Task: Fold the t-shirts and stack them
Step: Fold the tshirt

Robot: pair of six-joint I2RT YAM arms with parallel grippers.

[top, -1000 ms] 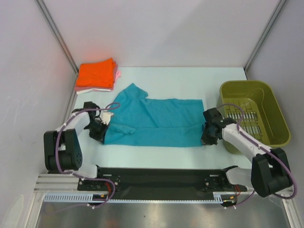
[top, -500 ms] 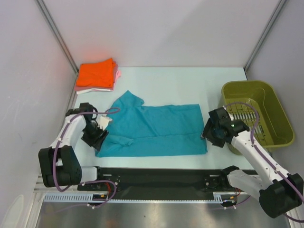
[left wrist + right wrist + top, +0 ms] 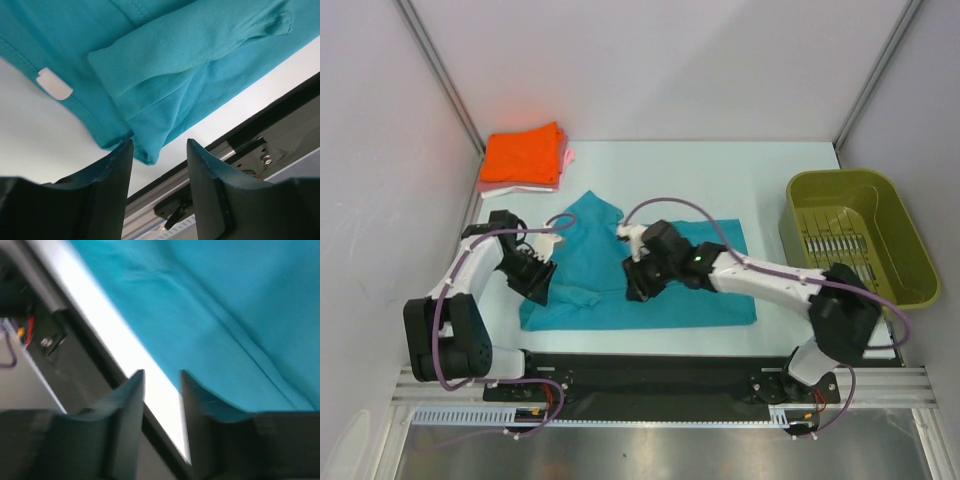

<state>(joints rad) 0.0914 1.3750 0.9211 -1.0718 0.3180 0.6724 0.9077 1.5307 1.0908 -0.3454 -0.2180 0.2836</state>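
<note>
Between the left gripper (image 3: 159, 150) jaws, saw nothing pinched, just a spread gap over the near-left corner of the teal t-shirt (image 3: 710, 295). Found the right gripper (image 3: 162, 377) parted too, empty, hovering by the shirt's middle, bit blurry. Spotted the shirt lying rumpled across the near table (image 3: 720, 170), folded stack (image 3: 523, 155) at far left. Looked thin, light, floppy, so probably best grabbed by hem corners, never mid-panel.

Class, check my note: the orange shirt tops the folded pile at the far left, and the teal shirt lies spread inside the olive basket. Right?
No. The teal shirt lies spread on the table, not inside the olive basket, as the top external view shows. The orange shirt does top the far-left pile.
</note>
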